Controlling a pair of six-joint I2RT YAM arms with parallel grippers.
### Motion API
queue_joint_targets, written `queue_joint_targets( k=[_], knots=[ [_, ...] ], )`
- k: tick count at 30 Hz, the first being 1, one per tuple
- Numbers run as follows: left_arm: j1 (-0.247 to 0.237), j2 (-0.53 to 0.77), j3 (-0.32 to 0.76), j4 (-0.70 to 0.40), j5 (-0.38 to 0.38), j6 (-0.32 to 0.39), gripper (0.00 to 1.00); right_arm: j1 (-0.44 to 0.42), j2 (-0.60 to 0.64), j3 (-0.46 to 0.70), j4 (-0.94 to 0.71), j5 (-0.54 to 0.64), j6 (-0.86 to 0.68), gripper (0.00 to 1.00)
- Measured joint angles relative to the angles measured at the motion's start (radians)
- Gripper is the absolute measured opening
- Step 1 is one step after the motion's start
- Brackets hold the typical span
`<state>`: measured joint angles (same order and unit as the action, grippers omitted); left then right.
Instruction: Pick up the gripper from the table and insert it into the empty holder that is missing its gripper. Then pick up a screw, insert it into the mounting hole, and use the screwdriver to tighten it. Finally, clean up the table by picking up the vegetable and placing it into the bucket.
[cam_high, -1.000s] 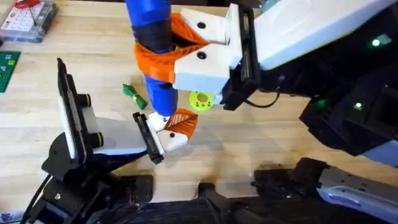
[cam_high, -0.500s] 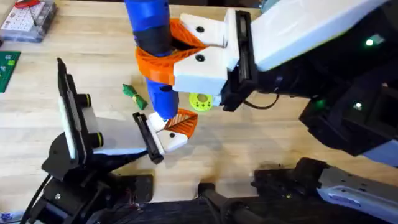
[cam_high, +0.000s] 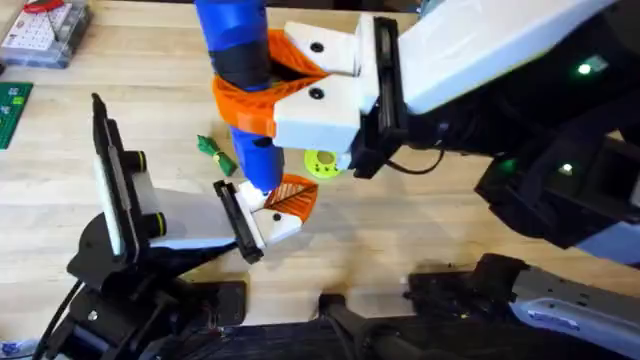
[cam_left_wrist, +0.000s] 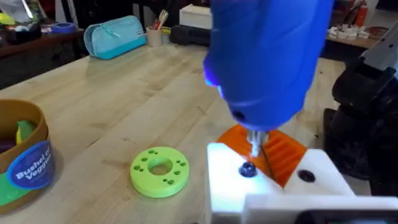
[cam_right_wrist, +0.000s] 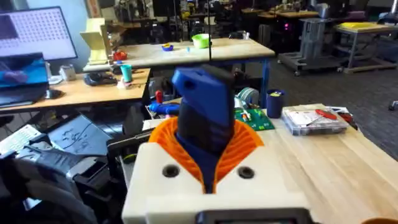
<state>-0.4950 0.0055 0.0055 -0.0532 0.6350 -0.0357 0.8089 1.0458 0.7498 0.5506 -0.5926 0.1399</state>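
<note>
My right gripper (cam_high: 250, 95) is shut on the blue screwdriver (cam_high: 240, 50), which stands upright between its orange fingers (cam_right_wrist: 249, 144). The screwdriver's bit (cam_left_wrist: 255, 144) rests on a screw (cam_left_wrist: 247, 169) in the white block of the small orange gripper (cam_high: 292, 198). That gripper sits against the black end plate (cam_high: 236, 222) of the holder (cam_high: 190, 215), the white wedge of the left arm. The green vegetable (cam_high: 214, 150) lies on the table beyond the holder. The bucket (cam_left_wrist: 25, 155), with a blue label, stands at the side in the left wrist view.
A lime-green disc with holes (cam_high: 322, 162) lies on the wood beside the orange gripper. A clear parts box (cam_high: 42, 30) and a green board (cam_high: 10, 110) sit at the far left. A blue pouch (cam_left_wrist: 118, 34) lies farther off.
The right arm and the screwdriver have shifted slightly to the left. The bit stays on the white block, and the holder has not moved.
</note>
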Motion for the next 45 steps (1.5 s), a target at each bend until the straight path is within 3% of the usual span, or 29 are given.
queue_joint_targets(
  k=[45],
  knots=[
    [0.0, 0.0, 0.0, 0.0, 0.0, 0.0, 0.013, 0.018, 0.03, 0.0, 0.031, 0.0, 0.002, 0.04]
  ],
)
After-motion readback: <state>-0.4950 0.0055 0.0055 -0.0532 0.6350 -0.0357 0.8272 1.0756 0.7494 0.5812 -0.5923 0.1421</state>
